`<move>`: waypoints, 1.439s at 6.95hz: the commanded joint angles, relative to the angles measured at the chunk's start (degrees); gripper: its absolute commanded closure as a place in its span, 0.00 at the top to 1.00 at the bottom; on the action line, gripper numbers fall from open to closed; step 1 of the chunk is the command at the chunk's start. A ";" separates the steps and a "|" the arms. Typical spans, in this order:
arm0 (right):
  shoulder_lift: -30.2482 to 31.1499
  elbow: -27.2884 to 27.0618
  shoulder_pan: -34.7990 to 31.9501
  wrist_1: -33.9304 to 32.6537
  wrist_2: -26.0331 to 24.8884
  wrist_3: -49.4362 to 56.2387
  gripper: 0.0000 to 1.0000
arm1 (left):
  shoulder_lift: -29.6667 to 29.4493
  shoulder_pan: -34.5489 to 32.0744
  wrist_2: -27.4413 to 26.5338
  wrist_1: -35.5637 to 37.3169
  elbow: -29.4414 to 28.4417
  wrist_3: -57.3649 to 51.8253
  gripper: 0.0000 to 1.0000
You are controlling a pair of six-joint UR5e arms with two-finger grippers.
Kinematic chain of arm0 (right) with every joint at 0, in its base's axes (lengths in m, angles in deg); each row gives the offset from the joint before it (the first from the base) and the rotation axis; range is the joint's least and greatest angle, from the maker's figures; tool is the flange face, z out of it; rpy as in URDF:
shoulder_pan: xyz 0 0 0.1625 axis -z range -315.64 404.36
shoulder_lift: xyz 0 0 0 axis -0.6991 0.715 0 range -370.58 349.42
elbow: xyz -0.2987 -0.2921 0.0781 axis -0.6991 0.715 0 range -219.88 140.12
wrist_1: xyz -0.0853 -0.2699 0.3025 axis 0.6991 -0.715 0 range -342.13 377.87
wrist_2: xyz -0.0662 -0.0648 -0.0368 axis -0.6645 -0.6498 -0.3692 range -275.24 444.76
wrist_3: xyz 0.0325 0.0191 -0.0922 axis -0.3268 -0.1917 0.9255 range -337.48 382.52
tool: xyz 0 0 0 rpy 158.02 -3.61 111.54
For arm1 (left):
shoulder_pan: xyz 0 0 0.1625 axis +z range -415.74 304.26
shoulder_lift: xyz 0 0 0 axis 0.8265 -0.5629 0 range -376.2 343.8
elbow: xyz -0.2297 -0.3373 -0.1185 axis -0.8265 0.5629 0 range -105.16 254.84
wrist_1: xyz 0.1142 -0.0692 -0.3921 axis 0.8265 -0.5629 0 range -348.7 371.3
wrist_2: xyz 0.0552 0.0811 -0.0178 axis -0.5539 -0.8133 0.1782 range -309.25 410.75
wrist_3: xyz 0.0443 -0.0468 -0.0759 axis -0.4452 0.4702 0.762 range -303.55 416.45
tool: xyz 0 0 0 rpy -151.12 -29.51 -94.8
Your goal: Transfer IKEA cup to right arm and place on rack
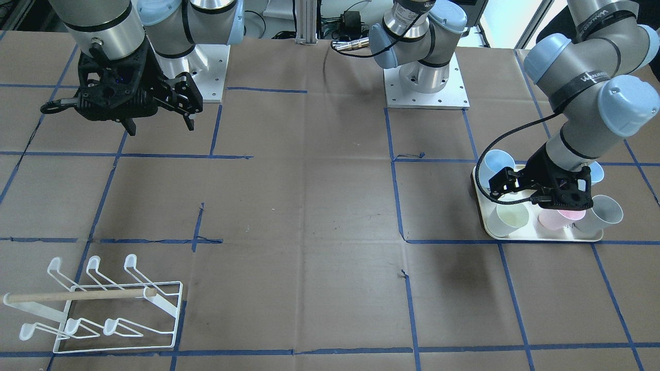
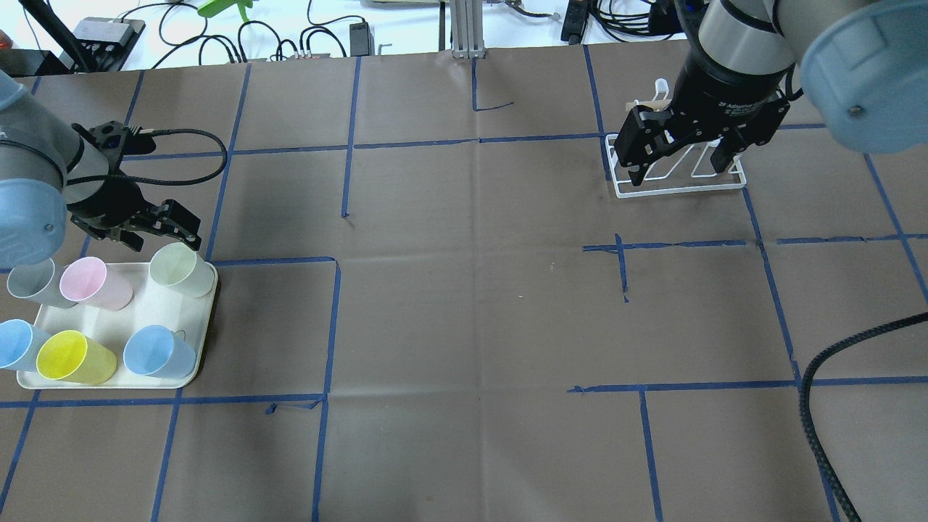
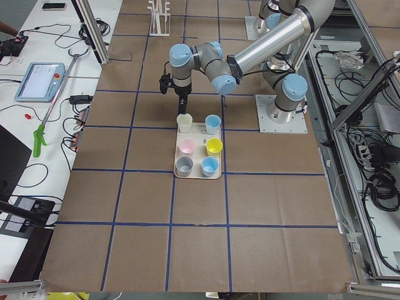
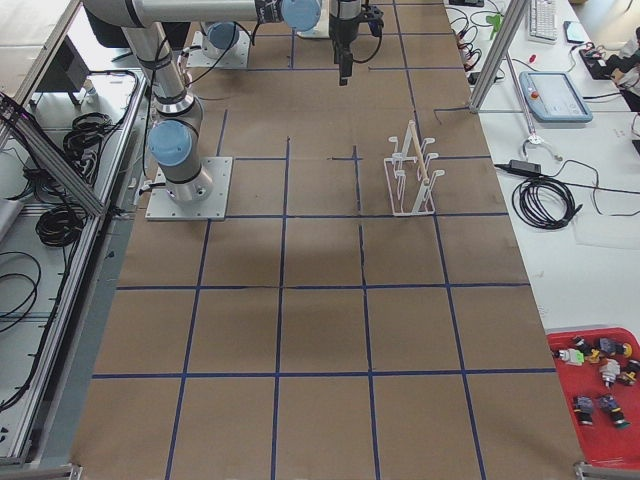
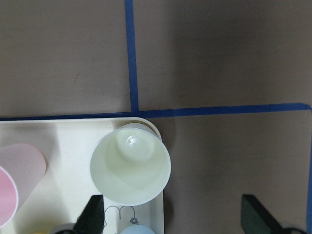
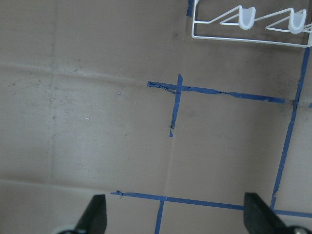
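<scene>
The left arm (image 1: pixel 582 87) and right arm (image 1: pixel 105 23) are the same silver-grey tubes with pale blue joint caps, each ending in a black two-finger gripper, the left gripper (image 2: pixel 156 233) and right gripper (image 1: pixel 161 124), with a braided black cable (image 2: pixel 225 154) looping just in front of the left one.

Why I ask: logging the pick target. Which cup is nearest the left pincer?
The pale green cup, at the corner of the tray, sits right by the open left pincer. The other five sit farther off.
</scene>
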 commanded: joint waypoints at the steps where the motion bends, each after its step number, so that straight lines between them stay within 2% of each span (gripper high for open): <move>1: -0.17 0.27 0.01 -0.07 0.00 0.03 1.00 | -4.00 -0.08 -0.17 3.97 2.49 0.28 1.00; 5: -0.26 0.35 0.01 -0.15 0.00 0.03 1.00 | -5.42 -0.08 -0.43 4.69 3.74 0.19 1.00; 6: -0.26 0.35 0.01 -0.15 0.09 0.03 1.00 | -5.43 -0.08 -0.61 4.69 3.65 0.10 0.92; 7: -0.26 0.35 0.01 -0.24 0.18 0.03 1.00 | -5.60 -0.08 -0.70 4.69 3.65 0.02 0.74; 9: -0.26 0.35 0.10 -0.24 0.18 0.03 1.00 | -5.69 -0.08 -2.53 4.17 2.94 -0.16 0.10; 10: -0.26 0.35 0.01 -0.24 0.18 0.03 1.00 | -5.60 0.00 -2.54 4.17 2.86 -0.16 0.00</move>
